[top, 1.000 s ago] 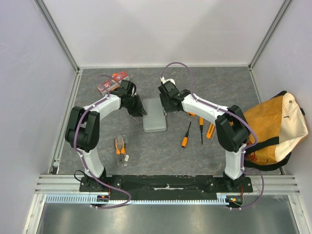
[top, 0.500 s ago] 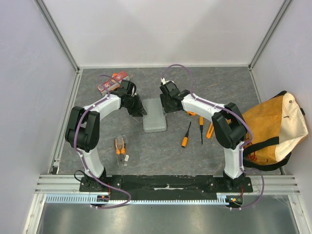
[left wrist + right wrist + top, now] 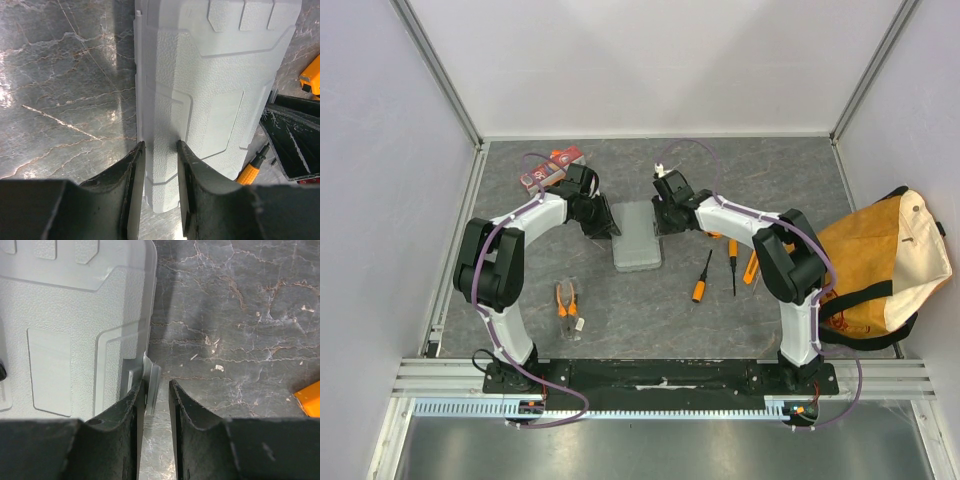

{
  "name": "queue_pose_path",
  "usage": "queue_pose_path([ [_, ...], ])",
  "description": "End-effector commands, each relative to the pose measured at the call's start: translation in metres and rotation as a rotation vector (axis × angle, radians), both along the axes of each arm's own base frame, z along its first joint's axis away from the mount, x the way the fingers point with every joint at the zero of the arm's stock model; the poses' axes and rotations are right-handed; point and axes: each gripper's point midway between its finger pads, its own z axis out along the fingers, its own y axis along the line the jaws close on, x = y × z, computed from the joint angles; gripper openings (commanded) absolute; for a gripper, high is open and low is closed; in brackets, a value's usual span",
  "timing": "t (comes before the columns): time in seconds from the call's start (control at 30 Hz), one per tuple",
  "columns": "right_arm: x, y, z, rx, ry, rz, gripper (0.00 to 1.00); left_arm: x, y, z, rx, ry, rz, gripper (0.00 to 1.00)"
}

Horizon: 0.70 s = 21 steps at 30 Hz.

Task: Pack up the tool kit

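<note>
— What are the two arms made of?
— The left arm [image 3: 535, 215] and right arm [image 3: 735, 218] have smooth white shells between chunky black joints, each trailing a looping purple cable [image 3: 688, 141].
— And the jaws?
— Matte black, blunt-tipped, plain.

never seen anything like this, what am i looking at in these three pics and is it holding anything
It is a robot: two white arms bolted at the table's near edge, each ending in a two-finger claw. The wide picture is taken from above and behind the arms. The other two come from cameras on the wrists, looking along the fingers. On the table lie a flat grey case, screwdrivers, pliers, red packets and a tan bag. The left claw straddles one long edge of the case. The right claw flanks a small tab on the opposite edge. Nothing is lifted, and I cannot tell whether either claw truly pinches.
</note>
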Motion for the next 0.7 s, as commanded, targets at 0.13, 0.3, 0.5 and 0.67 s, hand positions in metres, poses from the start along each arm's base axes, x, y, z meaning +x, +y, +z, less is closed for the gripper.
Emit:
queue_pose_path([
  [0.13, -0.005, 0.015, -0.01, 0.219, 0.063, 0.051, 0.17, -0.028, 0.03, -0.031, 0.143, 0.101, -0.021, 0.4],
  [0.3, -0.01, 0.02, -0.01, 0.282, 0.084, 0.071, 0.0, -0.013, 0.028, -0.013, 0.14, 0.029, -0.028, 0.45],
  [0.5, -0.009, 0.023, 0.016, 0.331, 0.038, 0.064, 0.0, 0.014, 0.028, 0.028, 0.156, -0.118, -0.048, 0.51],
  [0.67, -0.002, 0.019, 0.053, 0.355, -0.036, 0.033, 0.0, 0.026, 0.014, 0.064, 0.091, -0.211, -0.083, 0.57],
])
